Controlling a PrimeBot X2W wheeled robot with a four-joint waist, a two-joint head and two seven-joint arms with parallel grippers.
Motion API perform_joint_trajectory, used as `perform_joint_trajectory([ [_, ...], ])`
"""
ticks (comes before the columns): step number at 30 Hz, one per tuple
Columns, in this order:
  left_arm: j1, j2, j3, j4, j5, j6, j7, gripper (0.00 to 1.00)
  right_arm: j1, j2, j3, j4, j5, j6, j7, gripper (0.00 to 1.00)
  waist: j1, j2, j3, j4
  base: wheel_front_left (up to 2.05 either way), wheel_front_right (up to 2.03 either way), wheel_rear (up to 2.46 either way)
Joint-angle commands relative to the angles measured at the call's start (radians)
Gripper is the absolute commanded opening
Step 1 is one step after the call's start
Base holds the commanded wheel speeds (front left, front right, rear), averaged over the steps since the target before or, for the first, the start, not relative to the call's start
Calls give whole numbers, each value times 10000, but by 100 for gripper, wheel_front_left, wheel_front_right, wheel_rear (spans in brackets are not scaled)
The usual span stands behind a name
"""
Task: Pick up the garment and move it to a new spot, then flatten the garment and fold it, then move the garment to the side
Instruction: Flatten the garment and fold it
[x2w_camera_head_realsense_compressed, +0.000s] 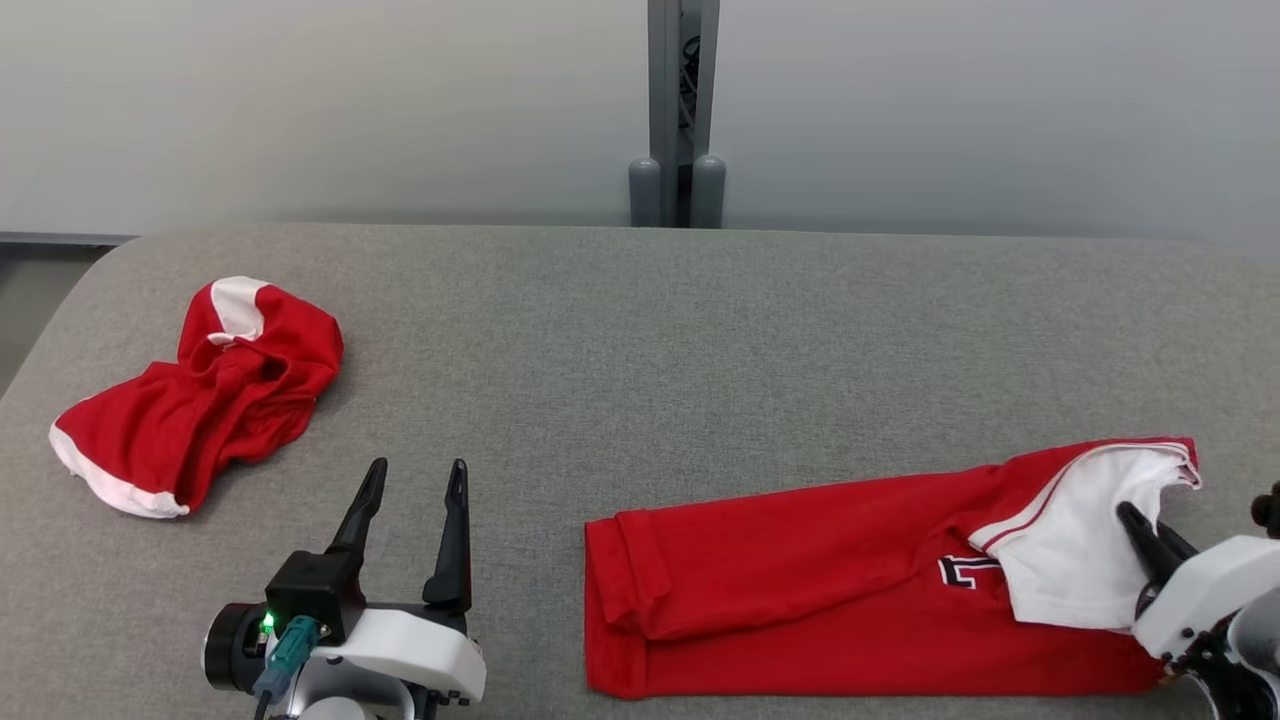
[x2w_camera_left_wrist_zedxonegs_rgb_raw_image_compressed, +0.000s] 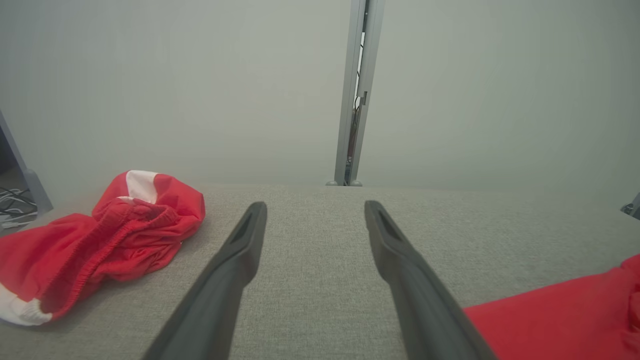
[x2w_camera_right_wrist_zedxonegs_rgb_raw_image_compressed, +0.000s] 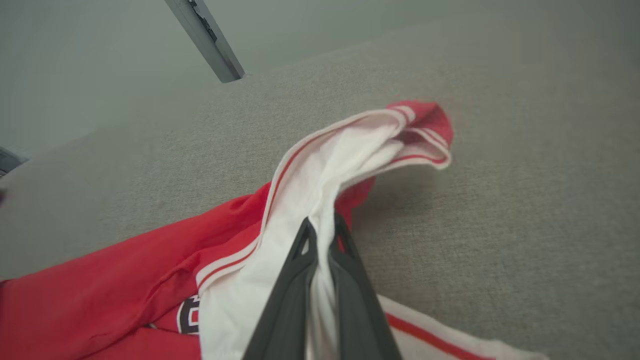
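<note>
A red garment (x2w_camera_head_realsense_compressed: 800, 590) with white sleeve panels lies folded lengthwise on the grey table at the front right. Its white sleeve (x2w_camera_head_realsense_compressed: 1080, 540) is lifted off the cloth, and my right gripper (x2w_camera_head_realsense_compressed: 1140, 525) is shut on it. In the right wrist view the fingers (x2w_camera_right_wrist_zedxonegs_rgb_raw_image_compressed: 345, 270) pinch the white fabric (x2w_camera_right_wrist_zedxonegs_rgb_raw_image_compressed: 320, 180), which drapes up and away from them. My left gripper (x2w_camera_head_realsense_compressed: 412, 478) stands open over bare table to the left of the garment, holding nothing. The left wrist view shows its open fingers (x2w_camera_left_wrist_zedxonegs_rgb_raw_image_compressed: 240, 250) and a red corner of the garment (x2w_camera_left_wrist_zedxonegs_rgb_raw_image_compressed: 565, 315) at the lower right.
A second red and white garment (x2w_camera_head_realsense_compressed: 200, 400) lies crumpled at the table's left end, also in the left wrist view (x2w_camera_left_wrist_zedxonegs_rgb_raw_image_compressed: 95, 240). A grey post (x2w_camera_head_realsense_compressed: 680, 110) stands behind the table's far edge. Bare grey cloth surface (x2w_camera_head_realsense_compressed: 640, 350) spans the middle.
</note>
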Motion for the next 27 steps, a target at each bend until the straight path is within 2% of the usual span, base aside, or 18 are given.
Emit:
perform_joint_trajectory([
  [1, 136, 40, 38, 35, -48, 8, -4, 100, 115, -71, -6, -391, 299, 2, 216, 0, 0, 0, -100, -101, 0, 0, 0],
  [7, 118, 37, 25, 80, -122, 23, -4, 100, 661, -106, 40, -2669, 1724, 4, 1266, 0, 0, 0, -279, -295, 0, 0, 0],
  [11, 163, 40, -22, 61, -185, 75, -4, 100, 1044, 148, -34, -3809, 2439, 4, 1827, 0, 0, 0, -287, -372, 0, 0, 0],
  [18, 180, 42, -126, 71, -318, 97, -4, 100, 1664, 1107, -196, -5230, 3669, 7, 2639, 0, 0, 0, -205, -357, 0, 0, 0],
  [19, 149, 42, -172, 81, -346, 89, -4, 100, 1789, 1466, -201, -5518, 4003, 7, 2810, 0, 0, 0, -169, -304, 0, 0, 0],
  [27, 59, 42, -336, 140, -430, 126, -4, 100, 1889, 2691, -81, -5713, 4662, 12, 3155, 0, 0, 0, -17, 157, 0, 0, 0],
])
